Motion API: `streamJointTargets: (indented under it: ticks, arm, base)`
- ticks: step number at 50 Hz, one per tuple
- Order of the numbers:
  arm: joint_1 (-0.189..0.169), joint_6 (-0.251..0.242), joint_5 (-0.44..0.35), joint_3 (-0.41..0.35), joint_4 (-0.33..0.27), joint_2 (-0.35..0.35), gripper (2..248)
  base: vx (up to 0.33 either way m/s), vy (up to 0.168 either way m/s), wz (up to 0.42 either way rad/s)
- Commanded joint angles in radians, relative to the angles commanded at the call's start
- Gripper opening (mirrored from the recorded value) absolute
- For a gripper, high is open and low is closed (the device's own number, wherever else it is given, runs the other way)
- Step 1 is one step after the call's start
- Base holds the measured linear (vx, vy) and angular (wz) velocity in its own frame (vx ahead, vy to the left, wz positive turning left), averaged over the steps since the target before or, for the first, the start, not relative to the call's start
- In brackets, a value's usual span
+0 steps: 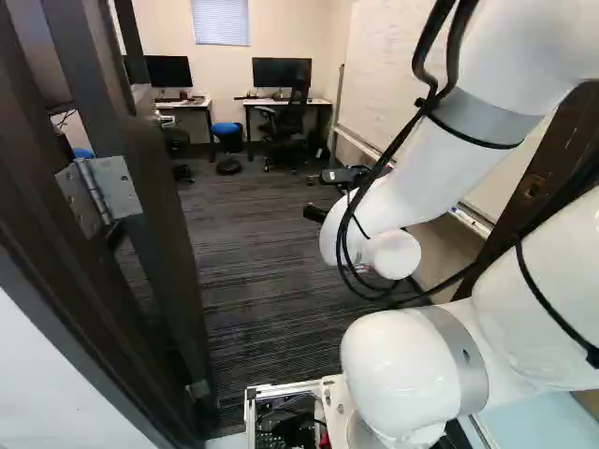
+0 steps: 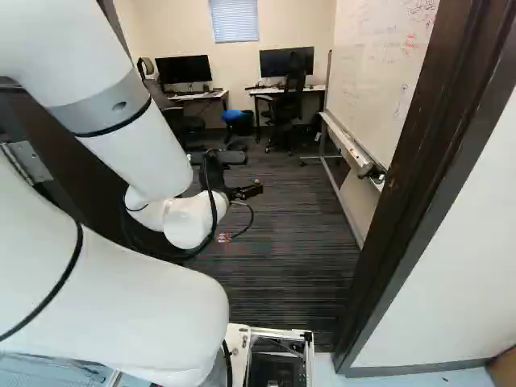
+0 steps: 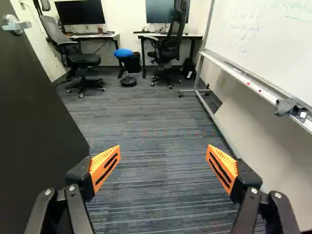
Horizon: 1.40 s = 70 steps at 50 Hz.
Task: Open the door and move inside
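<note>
Wrist view: we see our black gripper (image 2: pixel 253 189) with its two fingers (image 3: pixel 101 162) spread wide, the dark door (image 3: pixel 34 122) standing open beside it on our left, striped carpet (image 3: pixel 156 141) ahead, a whiteboard (image 3: pixel 273 53) along our right, and farthest, two desks (image 3: pixel 195 36) bearing monitors (image 3: pixel 80 12).

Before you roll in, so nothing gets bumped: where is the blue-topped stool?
Left of the middle of the left base view, the blue-topped stool stands near the far wall, between the two desks, just in front of a black bin.
</note>
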<state>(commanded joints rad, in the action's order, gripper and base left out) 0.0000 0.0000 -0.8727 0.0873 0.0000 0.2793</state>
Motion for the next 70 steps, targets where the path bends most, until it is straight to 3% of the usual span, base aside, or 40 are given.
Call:
streamJointTargets:
  ticks: [70]
  arm:
    - [0.0, 0.0, 0.0, 0.0, 0.0, 0.0, 247]
  base:
    - [0.128, -0.002, -0.009]
